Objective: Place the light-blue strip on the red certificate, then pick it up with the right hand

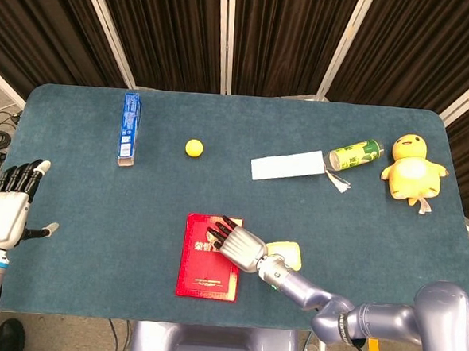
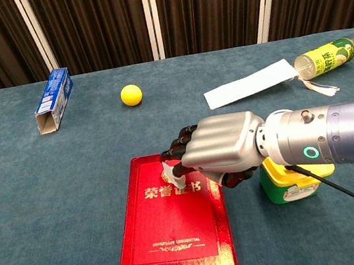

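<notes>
The red certificate lies flat near the table's front edge. My right hand hovers over its upper right corner with the fingers curled in. They pinch the light-blue strip, much of which shows at the fingertips, turned steeply. My left hand hangs off the table's left edge with its fingers spread and nothing in it. It shows in the head view only.
A yellow tub sits just right of the certificate, under my right wrist. Further back lie a blue box, a yellow ball, a pale paper sheet, a green can and a yellow duck toy.
</notes>
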`<act>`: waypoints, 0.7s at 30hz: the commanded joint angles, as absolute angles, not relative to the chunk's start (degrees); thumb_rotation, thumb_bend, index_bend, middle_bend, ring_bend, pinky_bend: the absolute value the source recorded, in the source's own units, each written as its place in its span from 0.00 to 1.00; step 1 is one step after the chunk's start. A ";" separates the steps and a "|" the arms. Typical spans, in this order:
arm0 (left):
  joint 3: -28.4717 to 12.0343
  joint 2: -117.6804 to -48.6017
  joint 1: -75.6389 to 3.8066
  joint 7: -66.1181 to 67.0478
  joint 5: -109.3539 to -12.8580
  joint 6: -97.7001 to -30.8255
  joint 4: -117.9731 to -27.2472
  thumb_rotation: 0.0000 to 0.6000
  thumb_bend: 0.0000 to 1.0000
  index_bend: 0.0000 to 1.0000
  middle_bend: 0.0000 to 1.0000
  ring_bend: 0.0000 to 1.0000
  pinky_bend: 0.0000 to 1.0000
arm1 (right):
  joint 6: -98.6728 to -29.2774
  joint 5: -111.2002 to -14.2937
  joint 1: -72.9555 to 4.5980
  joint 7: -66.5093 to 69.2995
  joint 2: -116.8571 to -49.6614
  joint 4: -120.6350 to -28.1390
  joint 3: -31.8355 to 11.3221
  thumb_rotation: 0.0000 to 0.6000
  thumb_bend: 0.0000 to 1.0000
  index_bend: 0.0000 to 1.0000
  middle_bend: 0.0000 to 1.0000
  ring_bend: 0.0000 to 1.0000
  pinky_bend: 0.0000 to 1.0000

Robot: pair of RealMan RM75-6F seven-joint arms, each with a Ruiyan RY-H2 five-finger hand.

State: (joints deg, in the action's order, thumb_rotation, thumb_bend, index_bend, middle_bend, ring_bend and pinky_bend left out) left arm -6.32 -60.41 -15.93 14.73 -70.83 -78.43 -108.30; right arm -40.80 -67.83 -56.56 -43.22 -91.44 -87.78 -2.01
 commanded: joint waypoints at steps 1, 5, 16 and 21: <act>-6.37 -60.38 -15.92 14.66 -70.85 -78.34 -108.30 1.00 0.00 0.00 0.00 0.00 0.00 | -40.94 -67.63 -56.68 -43.35 -91.46 -87.80 -1.89 1.00 0.92 0.28 0.00 0.00 0.00; -6.46 -60.34 -15.89 14.55 -70.93 -78.17 -108.31 1.00 0.00 0.00 0.00 0.00 0.00 | -41.57 -67.29 -56.96 -43.35 -91.37 -88.16 -1.98 1.00 0.92 0.28 0.00 0.00 0.00; -6.61 -60.26 -15.80 14.51 -71.01 -77.93 -108.40 1.00 0.00 0.00 0.00 0.00 0.00 | -42.48 -66.08 -57.87 -44.19 -91.28 -89.02 -2.21 1.00 0.92 0.28 0.00 0.00 0.00; -6.74 -60.17 -15.68 14.33 -71.15 -78.03 -108.48 1.00 0.00 0.00 0.00 0.00 0.00 | -42.63 -65.35 -58.28 -45.06 -91.81 -88.91 -1.68 1.00 0.92 0.28 0.00 0.00 0.00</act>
State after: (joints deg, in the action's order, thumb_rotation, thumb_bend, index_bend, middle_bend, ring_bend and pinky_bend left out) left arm -6.73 -60.17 -15.68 14.32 -71.15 -78.03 -108.47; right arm -42.62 -65.39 -58.23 -45.00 -91.75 -88.93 -1.75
